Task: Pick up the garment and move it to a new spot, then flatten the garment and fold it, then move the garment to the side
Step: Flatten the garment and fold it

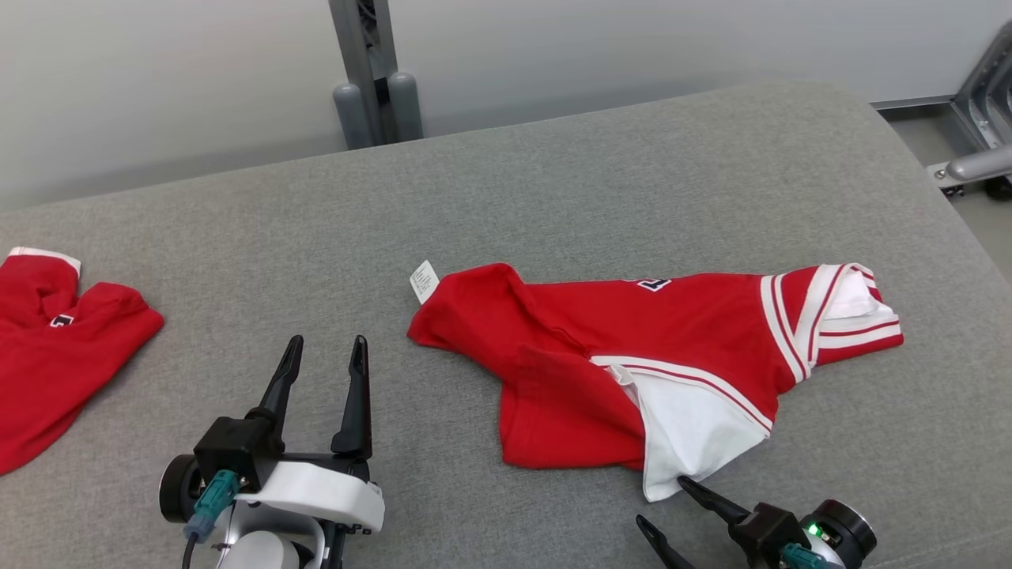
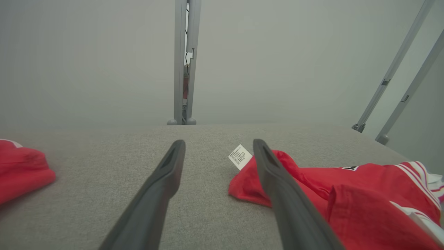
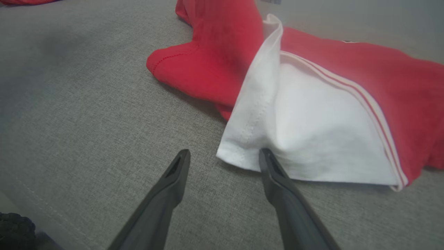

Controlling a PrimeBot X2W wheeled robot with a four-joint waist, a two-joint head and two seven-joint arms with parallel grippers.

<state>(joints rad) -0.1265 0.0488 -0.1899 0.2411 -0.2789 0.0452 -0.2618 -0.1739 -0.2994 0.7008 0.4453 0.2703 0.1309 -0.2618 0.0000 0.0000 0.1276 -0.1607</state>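
Observation:
A crumpled red garment [image 1: 624,340] with white panels and striped trim lies on the grey padded table [image 1: 553,182], right of centre; a white care label [image 1: 424,280] sticks out at its left end. The same garment [image 2: 347,198] [image 3: 322,97] fills the right side of both wrist views. My left gripper [image 1: 326,352] [image 2: 218,146] hovers open to the left of the garment, holding nothing. At the lower right, my right gripper [image 1: 662,499] [image 3: 223,156] is open, one fingertip touching the edge of the white sleeve [image 3: 305,135].
A second red garment [image 1: 55,348] [image 2: 20,170] lies bunched at the table's left edge. A grey post [image 1: 371,71] stands behind the table's far edge, and metal frame bars [image 1: 980,103] stand beyond the right side. Bare grey padding stretches across the far half.

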